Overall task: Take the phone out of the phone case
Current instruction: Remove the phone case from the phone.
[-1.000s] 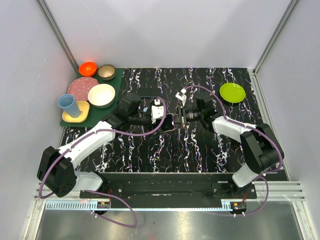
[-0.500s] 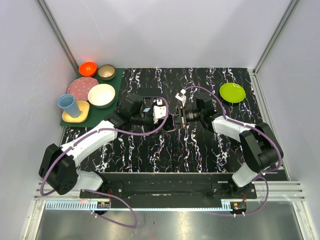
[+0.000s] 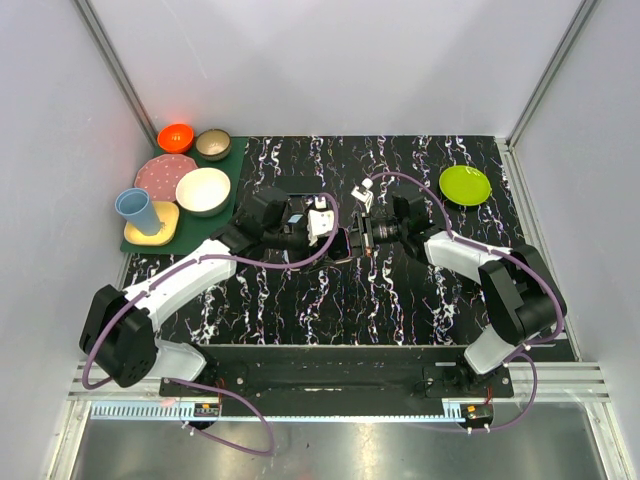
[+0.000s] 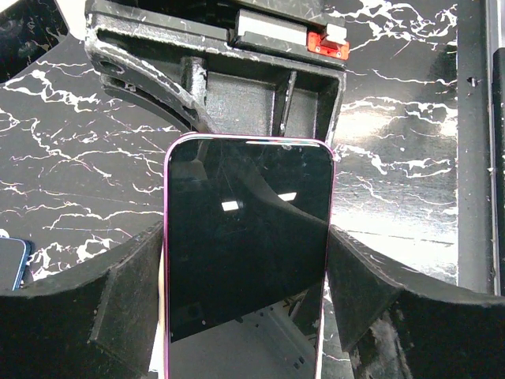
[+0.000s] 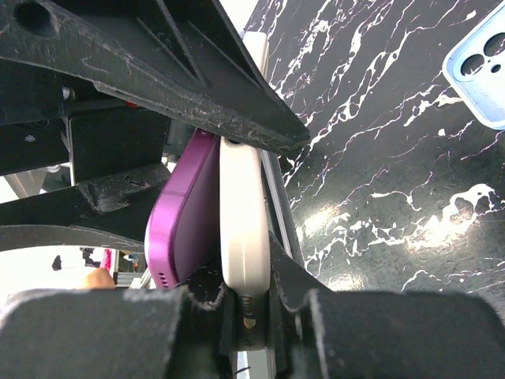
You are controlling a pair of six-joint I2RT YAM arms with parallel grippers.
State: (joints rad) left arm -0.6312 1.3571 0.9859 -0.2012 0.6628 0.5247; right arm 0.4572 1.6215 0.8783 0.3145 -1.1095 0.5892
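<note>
Separating the two cleanly looks a matter of two firm holds and one straight pull. At the bottom of the right wrist view the right gripper [image 5: 245, 304] is clenched on the near end of the cream-white, round-edged plastic phone case [image 5: 243, 197]. Just left of it the purple-bodied, black-screened phone [image 5: 180, 217] splays off the case at that end and touches it farther up. In the left wrist view the left gripper [image 4: 248, 268] grasps the phone by its long edges, centre frame. I judge it should draw sideways without twisting, lest the glass slip. Whether the far corners sit inside the case lip is hidden behind the left gripper's fingers [image 5: 158, 71], and the overhead view is too small to help. Farthest, upper right, a light blue phone case with camera holes [image 5: 480, 67] lies on the black, white-veined tabletop [image 5: 379, 158].
</note>
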